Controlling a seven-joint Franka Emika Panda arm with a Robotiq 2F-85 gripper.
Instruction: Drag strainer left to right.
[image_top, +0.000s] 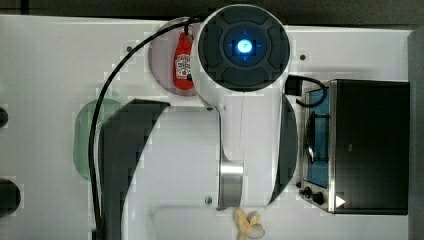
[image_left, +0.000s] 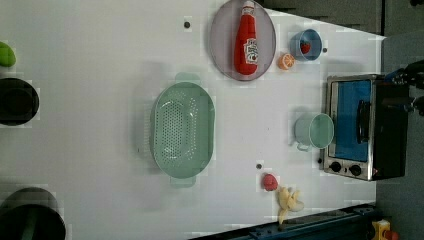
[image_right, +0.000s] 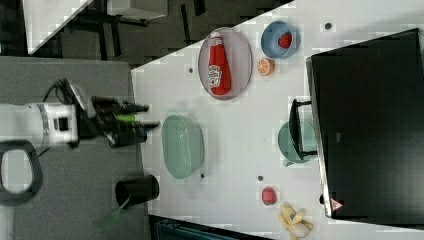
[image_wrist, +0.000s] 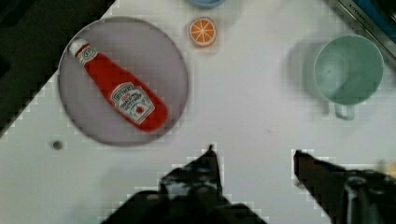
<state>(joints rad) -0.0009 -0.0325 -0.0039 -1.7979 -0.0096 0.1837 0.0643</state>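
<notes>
While the strainer (image_right: 182, 146) sits on the white bench (image_right: 240, 130) w/ its long axis running up-down in the right view, the hand (image_right: 147, 116) hovers high above the bench, jaws apart, holding nothing.

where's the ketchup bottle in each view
top view: ketchup bottle upper centre, partly behind the arm.
left view: top, right of centre.
right view: upper centre.
wrist view: lying diagonally.
Shared landmark: the grey plate under it, just beyond the strainer.
</notes>
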